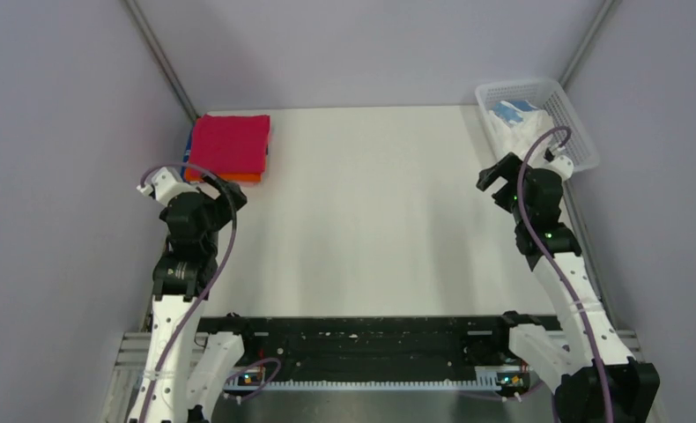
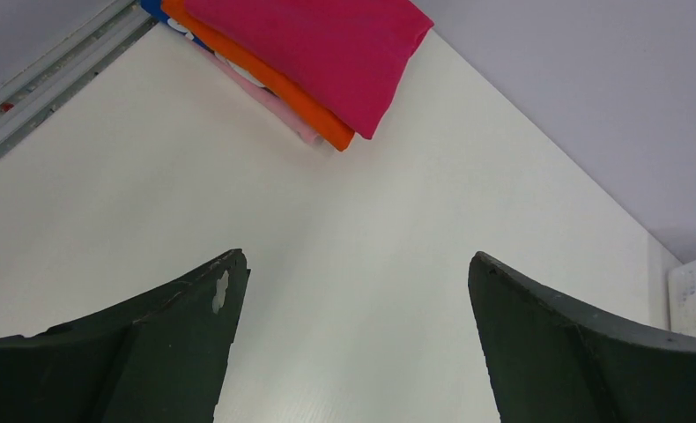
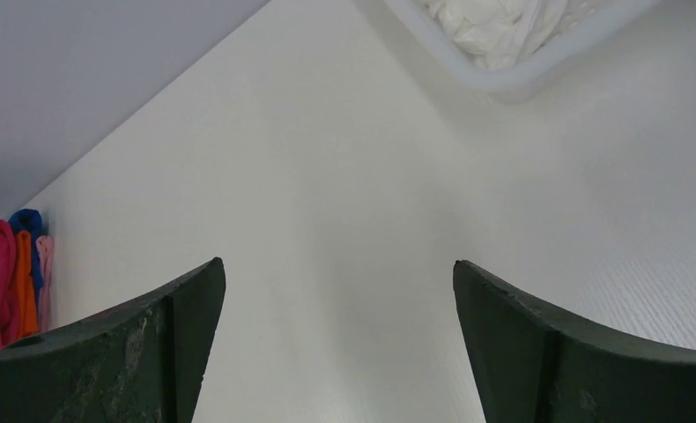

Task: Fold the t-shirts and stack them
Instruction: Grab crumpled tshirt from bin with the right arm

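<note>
Two grippers hang with their jaws spread wide and nothing held between them. The right gripper [image 1: 500,181] hovers over the far right part of the pale table [image 1: 371,203], just beside the near left corner of a white mesh basket [image 1: 581,132]. The basket sits against the right wall in the far right corner, and its long side runs away from the arms, slanting slightly left toward the back. A crumpled white shirt [image 1: 514,122] with a patch of blue showing fills only part of the basket; it lies just ahead of this gripper and a little to its right. The right arm is by far the nearer one to it. The left gripper [image 1: 224,189] hovers at the far left of the table, pointing toward a neat stack [image 1: 228,150] in the far left corner, close in front of its fingers but not touching them. A folded crimson shirt [image 2: 327,44] tops the stack, with an orange shirt [image 2: 278,81] under it, a blue shirt below that, and a thin pale pink layer [image 2: 265,99] at the bottom. The middle of the table between the arms looks bare. Judging by this layout, the coming move is for the right arm to reach forward and right, over the rim, to lift the white shirt out for folding.
</note>
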Tool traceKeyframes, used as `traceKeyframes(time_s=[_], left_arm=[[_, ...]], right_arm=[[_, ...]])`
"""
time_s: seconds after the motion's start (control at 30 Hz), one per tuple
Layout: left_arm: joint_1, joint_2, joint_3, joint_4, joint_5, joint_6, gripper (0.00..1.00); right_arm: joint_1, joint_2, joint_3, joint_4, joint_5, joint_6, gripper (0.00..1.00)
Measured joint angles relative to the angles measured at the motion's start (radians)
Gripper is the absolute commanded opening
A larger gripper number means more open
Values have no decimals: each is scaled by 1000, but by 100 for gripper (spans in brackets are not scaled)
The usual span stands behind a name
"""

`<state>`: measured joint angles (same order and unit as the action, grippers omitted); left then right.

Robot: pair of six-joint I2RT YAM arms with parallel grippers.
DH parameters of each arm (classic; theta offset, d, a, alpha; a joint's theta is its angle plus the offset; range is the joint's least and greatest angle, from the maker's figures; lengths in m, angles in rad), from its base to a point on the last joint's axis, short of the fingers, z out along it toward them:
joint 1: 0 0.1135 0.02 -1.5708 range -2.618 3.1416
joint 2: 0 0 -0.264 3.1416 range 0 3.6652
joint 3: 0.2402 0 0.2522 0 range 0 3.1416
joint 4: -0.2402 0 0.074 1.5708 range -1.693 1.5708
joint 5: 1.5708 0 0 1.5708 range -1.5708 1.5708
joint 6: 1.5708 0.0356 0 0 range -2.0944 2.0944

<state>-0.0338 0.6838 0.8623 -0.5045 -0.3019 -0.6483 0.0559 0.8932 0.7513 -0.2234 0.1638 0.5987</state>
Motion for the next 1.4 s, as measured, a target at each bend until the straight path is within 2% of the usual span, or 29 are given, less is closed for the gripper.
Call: traceKeyframes(time_s=[0.23,0.4,0.6,0.87,1.13,1.2,1.27,1.3,1.33,1.37,1.4], left_arm=[[0,33,0,0,29,5,99],[0,83,0,2,54,14,99],[0,142,0,11,78,26,99],[0,226,0,51,123,54,99],[0,257,0,95,164,71,99],[0,258,0,103,172,71,99],[0,261,0,111,179,72,99],[0,262,0,112,181,72,99],[0,264,0,113,183,72,99],[0,266,0,113,183,72,99],[0,267,0,113,185,74,99]], right_arm=[[0,72,69,-34,19,-65,99],[0,238,245,-69,69,-122,99],[-40,524,498,-85,135,-177,99],[-241,1007,932,-146,126,-169,99],[-270,1458,1346,-212,171,-169,97],[-270,1540,1407,-223,162,-164,84],[-270,1592,1437,-235,147,-159,47],[-270,1614,1449,-237,135,-158,33],[-270,1628,1455,-236,124,-162,25],[-270,1634,1458,-232,118,-163,10],[-270,1635,1463,-231,106,-167,0]])
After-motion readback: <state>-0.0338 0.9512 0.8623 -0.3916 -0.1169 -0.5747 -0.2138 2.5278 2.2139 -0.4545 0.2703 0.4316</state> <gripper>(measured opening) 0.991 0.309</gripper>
